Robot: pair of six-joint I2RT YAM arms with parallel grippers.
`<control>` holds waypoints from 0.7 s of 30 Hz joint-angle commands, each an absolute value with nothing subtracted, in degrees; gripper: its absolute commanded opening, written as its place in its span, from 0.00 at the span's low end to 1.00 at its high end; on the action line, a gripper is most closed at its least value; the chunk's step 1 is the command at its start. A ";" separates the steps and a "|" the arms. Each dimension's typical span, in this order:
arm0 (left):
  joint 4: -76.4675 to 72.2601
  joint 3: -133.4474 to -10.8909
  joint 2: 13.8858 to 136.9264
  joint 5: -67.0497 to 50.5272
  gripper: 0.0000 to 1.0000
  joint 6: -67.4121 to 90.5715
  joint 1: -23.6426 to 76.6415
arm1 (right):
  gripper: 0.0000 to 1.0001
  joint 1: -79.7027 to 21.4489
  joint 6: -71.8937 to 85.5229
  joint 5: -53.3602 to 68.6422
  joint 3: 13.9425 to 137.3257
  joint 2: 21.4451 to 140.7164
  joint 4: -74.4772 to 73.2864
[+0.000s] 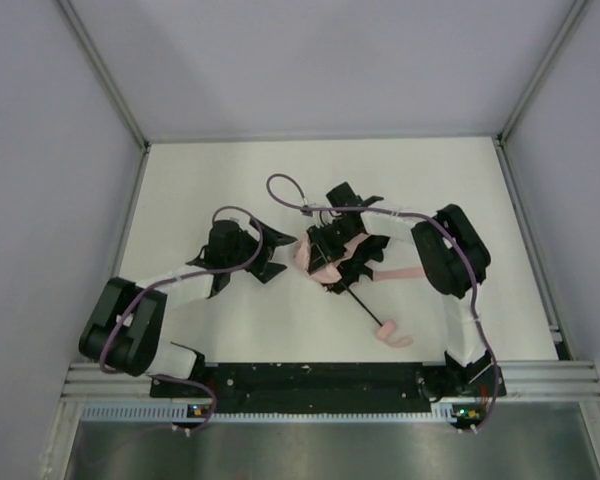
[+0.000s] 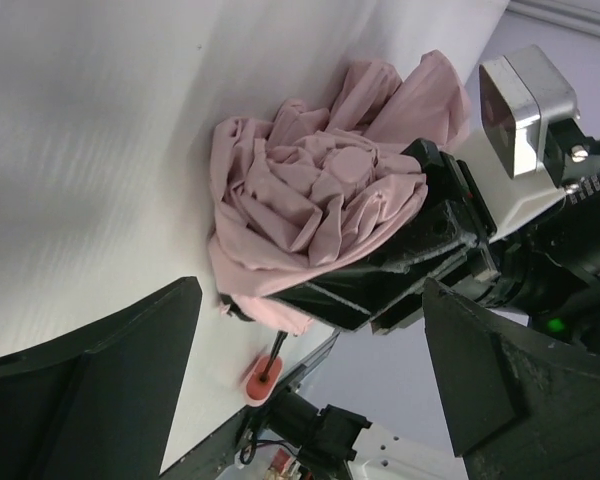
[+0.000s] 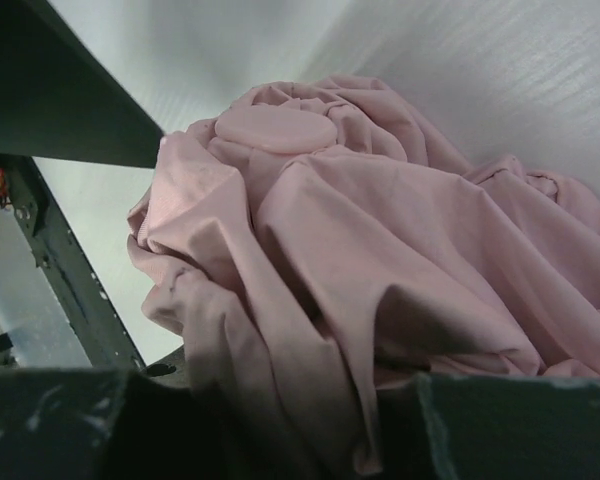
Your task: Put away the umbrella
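The umbrella (image 1: 318, 262) lies mid-table, its pale pink canopy bunched up. Its thin black shaft (image 1: 362, 305) runs toward the near right to the pink handle (image 1: 392, 335). My right gripper (image 1: 332, 252) sits on the canopy and is shut on the bunched fabric, which fills the right wrist view (image 3: 360, 240) and passes between the fingers (image 3: 520, 425). My left gripper (image 1: 277, 255) is open and empty just left of the canopy, pointing at it. In the left wrist view the canopy (image 2: 310, 200) lies ahead between my open fingers (image 2: 90, 390), with the handle (image 2: 262, 380) beyond.
A loose pink strip of the umbrella (image 1: 405, 272) trails to the right under the right arm. Purple cables (image 1: 280, 190) loop over both arms. Metal frame posts and grey walls bound the white table (image 1: 200, 180); a black rail (image 1: 320, 378) runs along the near edge.
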State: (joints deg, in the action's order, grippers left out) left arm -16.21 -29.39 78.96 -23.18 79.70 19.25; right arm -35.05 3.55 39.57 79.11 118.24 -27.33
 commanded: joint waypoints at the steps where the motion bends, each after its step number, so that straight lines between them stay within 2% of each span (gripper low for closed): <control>1: -23.04 -34.79 84.45 -23.21 0.97 80.43 21.70 | 0.00 -35.95 3.60 44.56 76.73 123.40 -26.28; 12: -20.14 -40.69 93.33 -20.92 0.87 76.12 22.15 | 0.00 -35.33 3.69 45.70 79.71 124.72 -26.45; 21: -8.56 -45.86 95.18 -17.23 0.91 70.41 23.11 | 0.00 -35.33 2.38 45.18 82.09 124.37 -27.51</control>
State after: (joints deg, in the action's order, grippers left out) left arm -14.68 -41.30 93.60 -20.99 74.85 22.41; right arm -34.68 5.43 44.93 81.58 121.10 -27.51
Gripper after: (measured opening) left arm 0.908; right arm 0.230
